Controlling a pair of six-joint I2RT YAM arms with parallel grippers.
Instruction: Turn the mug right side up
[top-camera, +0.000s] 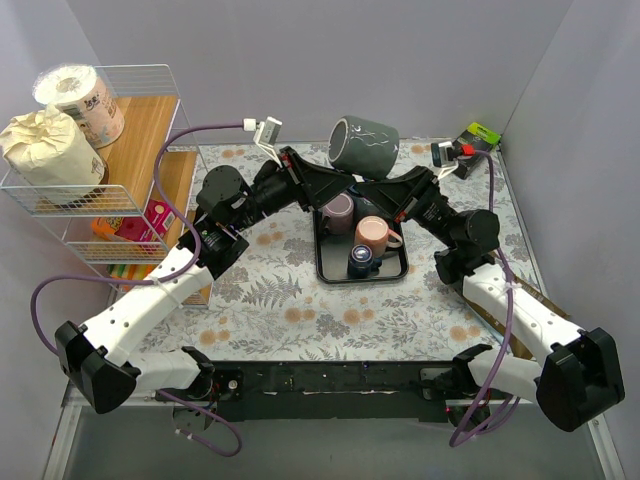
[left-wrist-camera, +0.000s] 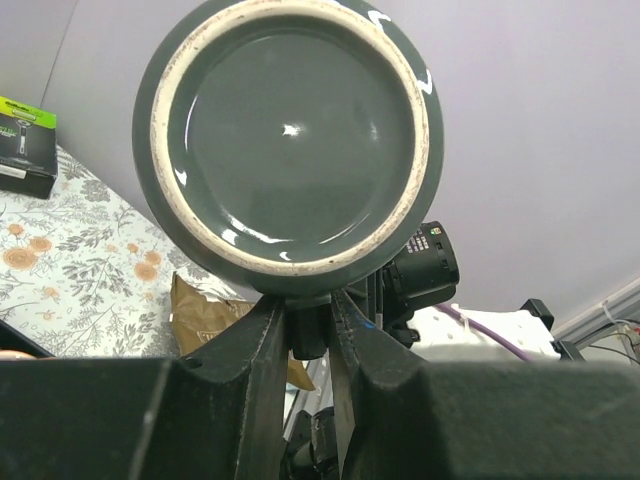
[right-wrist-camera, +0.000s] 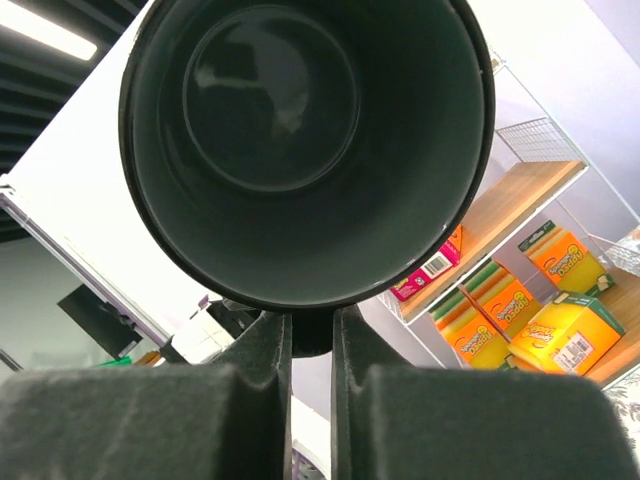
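A dark grey-green mug (top-camera: 364, 146) is held in the air on its side, above the far end of a black tray (top-camera: 322, 262). My left gripper (top-camera: 350, 178) and right gripper (top-camera: 388, 184) meet under it from either side. In the left wrist view the mug's unglazed-ringed base (left-wrist-camera: 290, 135) faces me, and my left gripper (left-wrist-camera: 312, 312) is shut on the handle below it. In the right wrist view I look into the mug's open mouth (right-wrist-camera: 300, 140), and my right gripper (right-wrist-camera: 312, 322) is shut on the same handle.
The tray holds a mauve mug (top-camera: 338, 210), a pink mug (top-camera: 372, 234) and a dark blue mug (top-camera: 361, 260). A wire shelf (top-camera: 150, 110) with paper rolls and sponge packs (right-wrist-camera: 560, 330) stands at left. A green-and-black box (top-camera: 480, 136) lies back right.
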